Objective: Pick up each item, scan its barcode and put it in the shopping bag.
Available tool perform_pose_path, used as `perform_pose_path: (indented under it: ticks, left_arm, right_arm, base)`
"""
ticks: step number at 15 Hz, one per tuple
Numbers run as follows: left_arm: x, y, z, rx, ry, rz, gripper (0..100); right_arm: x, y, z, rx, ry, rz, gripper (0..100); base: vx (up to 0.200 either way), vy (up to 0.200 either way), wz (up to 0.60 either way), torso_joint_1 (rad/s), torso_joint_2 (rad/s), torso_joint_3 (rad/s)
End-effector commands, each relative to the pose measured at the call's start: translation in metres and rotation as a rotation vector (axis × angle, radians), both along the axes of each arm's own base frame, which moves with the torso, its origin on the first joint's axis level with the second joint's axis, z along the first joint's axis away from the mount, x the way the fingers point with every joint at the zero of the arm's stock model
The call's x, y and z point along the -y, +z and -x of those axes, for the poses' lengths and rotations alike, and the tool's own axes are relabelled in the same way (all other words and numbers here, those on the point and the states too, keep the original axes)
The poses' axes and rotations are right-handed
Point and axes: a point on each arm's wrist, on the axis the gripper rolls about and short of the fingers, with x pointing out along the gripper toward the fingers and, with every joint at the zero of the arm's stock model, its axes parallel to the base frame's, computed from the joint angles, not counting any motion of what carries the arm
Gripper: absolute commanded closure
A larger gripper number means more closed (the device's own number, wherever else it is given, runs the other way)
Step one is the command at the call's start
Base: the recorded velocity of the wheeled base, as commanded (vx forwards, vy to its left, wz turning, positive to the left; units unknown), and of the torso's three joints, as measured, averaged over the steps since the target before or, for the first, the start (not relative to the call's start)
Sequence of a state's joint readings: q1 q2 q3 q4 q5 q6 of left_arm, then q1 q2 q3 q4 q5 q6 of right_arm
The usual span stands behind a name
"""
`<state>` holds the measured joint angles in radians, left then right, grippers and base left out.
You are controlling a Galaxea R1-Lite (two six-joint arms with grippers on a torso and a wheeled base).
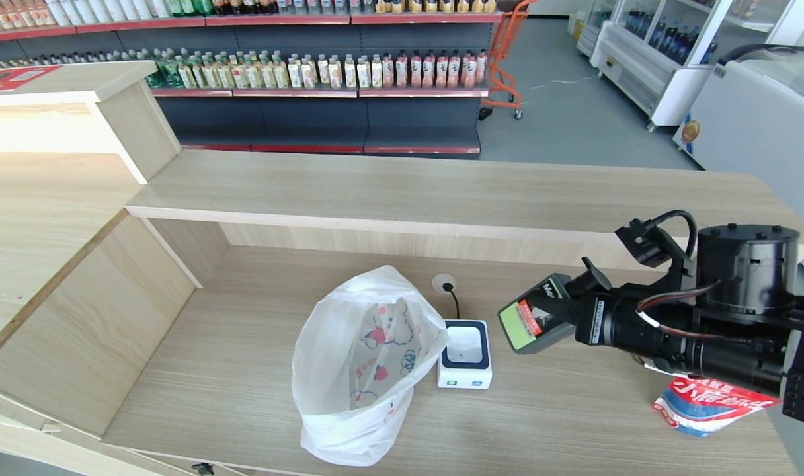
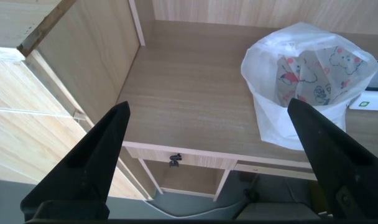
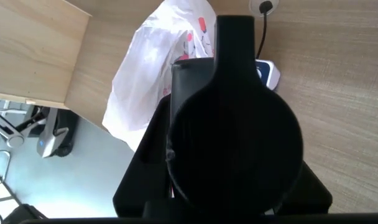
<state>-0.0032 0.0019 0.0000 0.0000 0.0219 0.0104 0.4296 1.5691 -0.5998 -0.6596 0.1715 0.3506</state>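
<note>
The right claw [image 1: 549, 311] grips a small box [image 1: 524, 324] in the air just right of the scanner [image 1: 465, 354], so scanning looks due. No pack is visible inside the bag [image 1: 339, 423], left of the scanner. A pouch [image 1: 706, 406] lies on the worktop [image 1: 561, 423], near right. The left claw [image 2: 209, 106] hangs open.

Bottle shelves [image 1: 322, 73], orange cart [image 1: 506, 99], freezer [image 1: 752, 119] behind counter [image 1: 442, 192].

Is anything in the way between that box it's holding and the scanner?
Nothing visible. The box in the right hand hangs above bare counter beside the scanner, with the open bag on the scanner's far side.
</note>
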Motion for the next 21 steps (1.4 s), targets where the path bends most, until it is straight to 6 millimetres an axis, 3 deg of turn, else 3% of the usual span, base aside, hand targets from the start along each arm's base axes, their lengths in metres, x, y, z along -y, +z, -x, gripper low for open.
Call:
perform_pose_path:
  ticks: [1, 7, 11, 16, 21]
  left_arm:
    - [0.000, 0.000, 0.000, 0.002, 0.001, -0.002, 0]
    - [0.000, 0.000, 0.000, 0.000, 0.001, 0.000, 0]
    - [0.000, 0.000, 0.000, 0.000, 0.000, 0.001, 0]
    - [0.000, 0.000, 0.000, 0.002, 0.001, 0.003, 0]
    - [0.000, 0.000, 0.000, 0.000, 0.001, 0.003, 0]
  right_arm:
    - [0.000, 0.002, 0.001, 0.002, 0.000, -0.008, 100]
    - [-0.003, -0.003, -0.005, -0.028, 0.006, -0.023, 100]
    - [-0.004, -0.005, -0.007, -0.053, 0.003, -0.040, 100]
    - [-0.012, -0.025, -0.019, -0.110, -0.001, -0.004, 100]
    - [-0.045, -0.050, -0.058, -0.062, 0.014, 0.160, 100]
  base:
    - [-0.200, 0.000, 0.00, 0.017, 0.01, -0.002]
    - [0.000, 0.000, 0.00, 0.000, 0.00, 0.000]
    - [0.000, 0.200, 0.00, 0.000, 0.00, 0.006]
    - [0.000, 0.040, 0.00, 0.004, 0.00, 0.000]
    - [0.000, 0.000, 0.00, 0.000, 0.00, 0.000]
